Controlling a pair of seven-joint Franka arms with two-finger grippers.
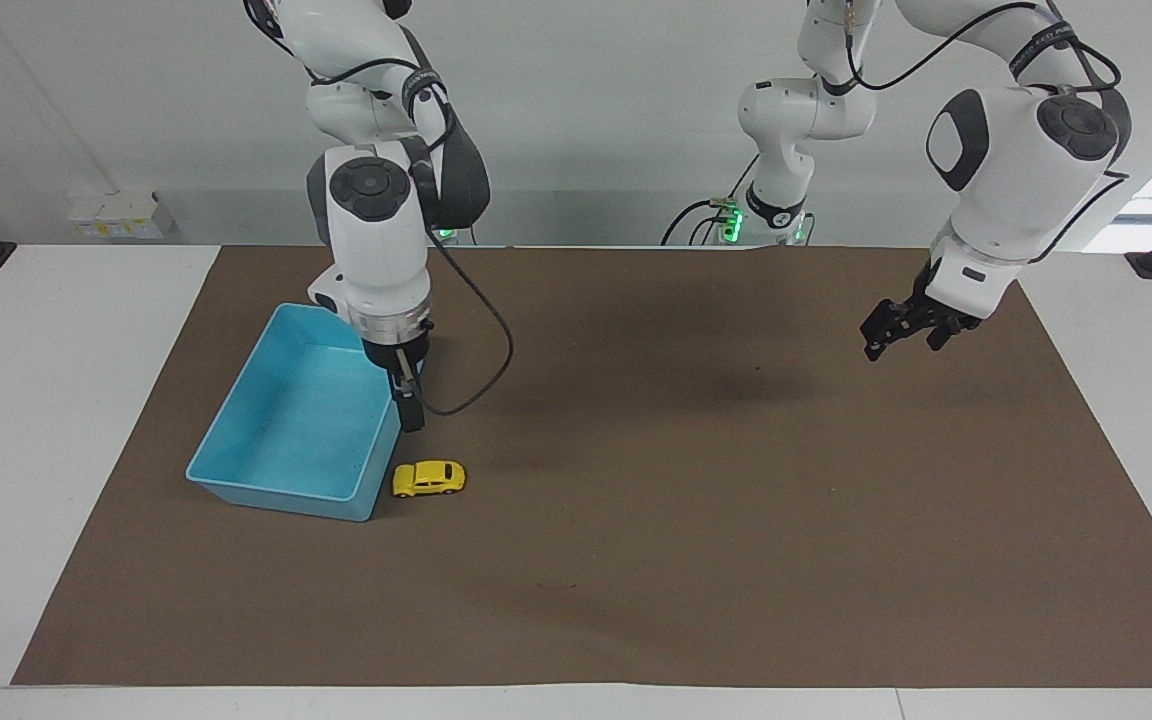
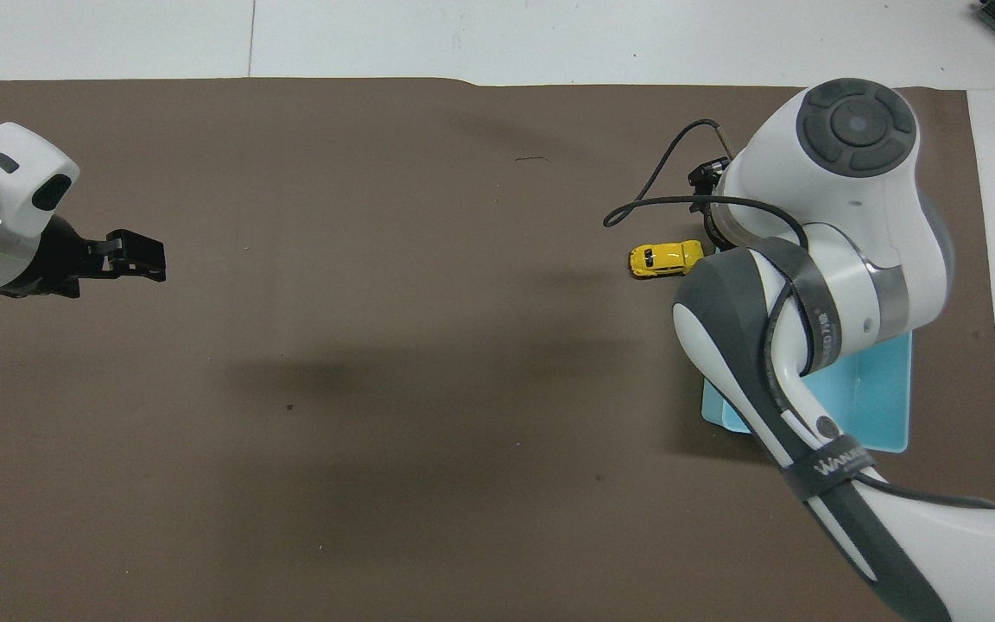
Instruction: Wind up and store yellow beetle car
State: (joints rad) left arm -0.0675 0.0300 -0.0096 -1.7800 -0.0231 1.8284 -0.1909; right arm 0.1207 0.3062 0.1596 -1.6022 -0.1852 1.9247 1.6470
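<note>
Item one, yellow beetle car (image 1: 429, 479): a tiny toy resting on its wheels on the brown mat (image 1: 636, 560), lower left of centre in the facing view, just beside the corner of the blue tray (image 1: 236, 470) that lies farthest from me, on the side toward my left arm's end; in the overhead view it shows at right of centre, partly tucked under my own arm. Item two, blue tray: open, rectangular, on the mat at the left of the facing view. Item three, my right pincer (image 1: 412, 412): pointing straight down over the tray's edge, above the mat close to the car, clear of the car; its fingers stand parted and it has hold of nothing. Item four, my left pincer (image 1: 901, 335): hanging in the air over the mat at the right of the facing view, well apart from car and tray, fingers spread, carrying nothing. Item five, white surface (image 1: 46, 420): bears the mat.
</note>
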